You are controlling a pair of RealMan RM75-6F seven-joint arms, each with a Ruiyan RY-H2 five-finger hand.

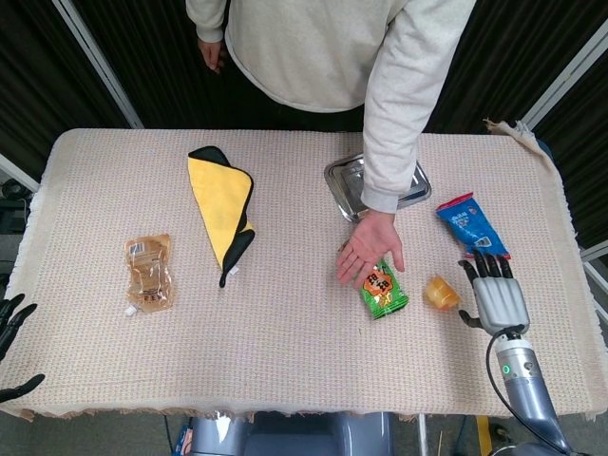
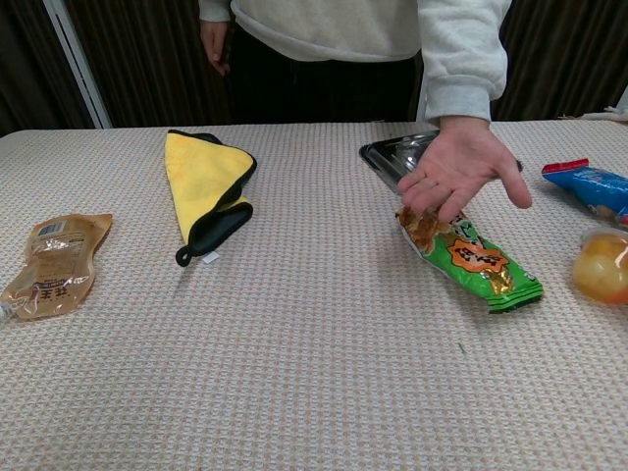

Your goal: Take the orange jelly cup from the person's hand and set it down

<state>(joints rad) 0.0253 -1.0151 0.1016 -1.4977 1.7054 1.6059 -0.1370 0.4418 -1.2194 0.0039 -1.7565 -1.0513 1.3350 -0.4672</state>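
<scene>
The orange jelly cup (image 1: 440,293) (image 2: 601,266) stands on the table, right of the green snack packet (image 1: 383,290). My right hand (image 1: 493,294) is just right of the cup with its fingers spread and nothing in it, apart from the cup. The person's hand (image 1: 370,249) (image 2: 456,173) hovers palm-up and empty over the green packet. My left hand (image 1: 11,328) shows only as fingertips at the far left edge of the head view, spread and holding nothing. Neither hand appears in the chest view.
A blue snack packet (image 1: 472,227) lies behind my right hand. A metal tray (image 1: 348,180) sits behind the person's hand. A yellow and black cloth (image 1: 224,206) and a brown pouch (image 1: 148,273) lie on the left half of the table.
</scene>
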